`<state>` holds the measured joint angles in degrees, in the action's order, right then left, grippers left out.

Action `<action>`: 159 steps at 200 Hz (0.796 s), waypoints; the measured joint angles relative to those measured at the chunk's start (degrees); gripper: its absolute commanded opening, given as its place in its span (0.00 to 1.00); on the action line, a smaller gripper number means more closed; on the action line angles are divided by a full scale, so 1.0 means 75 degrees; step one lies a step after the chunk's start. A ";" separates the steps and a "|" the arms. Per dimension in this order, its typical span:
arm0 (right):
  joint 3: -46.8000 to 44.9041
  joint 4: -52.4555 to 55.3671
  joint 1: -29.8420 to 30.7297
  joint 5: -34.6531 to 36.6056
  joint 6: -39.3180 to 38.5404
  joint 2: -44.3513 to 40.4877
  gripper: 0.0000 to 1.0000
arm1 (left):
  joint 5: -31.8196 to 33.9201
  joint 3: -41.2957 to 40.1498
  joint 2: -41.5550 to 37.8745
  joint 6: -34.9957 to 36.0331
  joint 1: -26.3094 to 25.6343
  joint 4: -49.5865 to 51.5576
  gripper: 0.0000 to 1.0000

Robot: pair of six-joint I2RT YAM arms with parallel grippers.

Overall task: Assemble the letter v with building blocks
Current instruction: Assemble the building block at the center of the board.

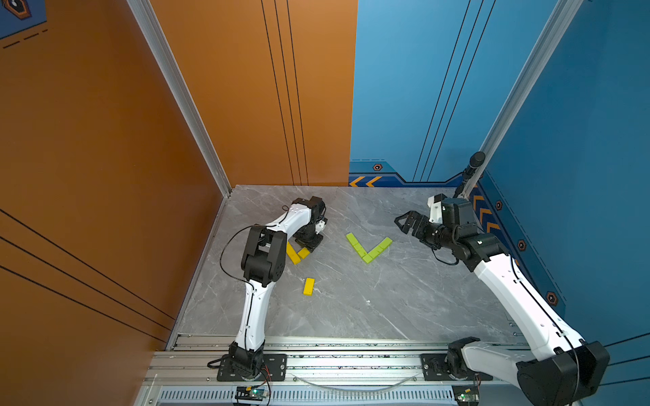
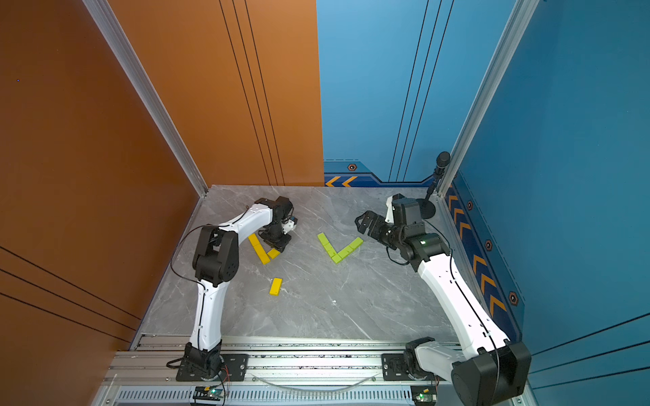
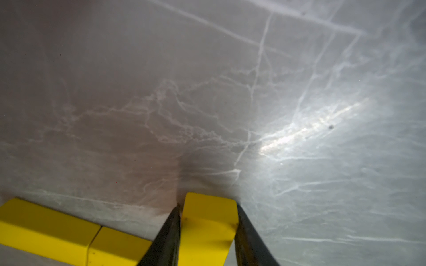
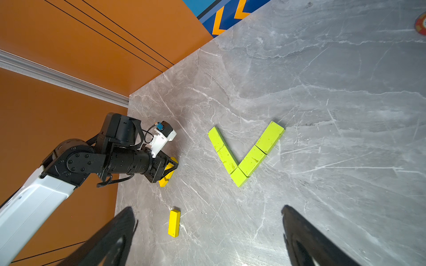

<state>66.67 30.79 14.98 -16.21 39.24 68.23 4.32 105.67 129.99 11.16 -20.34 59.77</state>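
Grey marble tabletop [image 1: 351,302], orange wall [image 1: 88,158] at nine o'clock, blue wall [image 1: 598,158] at three, left gripper [image 3: 208,205] narrow around a yellow block [image 3: 208,223], grip unclear, right gripper [image 4: 208,208] gaping wide.

Microphone [image 2: 442,160] at marble tabletop [image 2: 316,316] corner

Both top views look steeply down from high over the near edge and take in the whole bench [image 1: 351,309], two nearly equal views. The left wrist camera sits very close to the surface, peering past the left claw [image 3: 207,205] at a yellow block [image 3: 207,230]. The right wrist camera hangs higher, facing across the bench past the right claw [image 4: 208,210] at the green blocks [image 4: 244,156], which both top views share.
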 measured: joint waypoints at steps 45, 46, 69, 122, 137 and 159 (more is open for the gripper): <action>0.0000 0.0000 0.0000 0.0000 0.0035 0.0000 1.00 | -0.0003 -0.0096 -0.0058 0.0029 0.0000 0.0000 0.39; 0.0000 0.0000 0.0000 0.0000 0.0035 0.0000 1.00 | -0.0003 -0.0096 -0.0058 0.0032 0.0000 0.0000 0.39; 0.0000 0.0000 0.0000 0.0000 0.0085 0.0000 1.00 | -0.0032 -0.0149 -0.0087 0.0090 0.0003 0.0000 0.39; 0.0000 0.0000 0.0000 0.0000 0.0090 0.0000 1.00 | -0.0029 -0.0152 -0.0090 0.0294 0.0009 0.0000 0.39; 0.0000 0.0000 0.0000 0.0000 0.0090 0.0000 1.00 | -0.0026 -0.0149 -0.0090 0.0396 0.0012 0.0000 0.39; 0.0000 0.0003 0.0000 -0.0003 0.0090 0.0009 1.00 | -0.0017 -0.0149 -0.0090 0.0600 0.0023 0.0000 0.39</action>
<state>66.67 30.81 14.98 -16.23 39.92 68.29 4.19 104.55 129.32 15.66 -20.16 59.77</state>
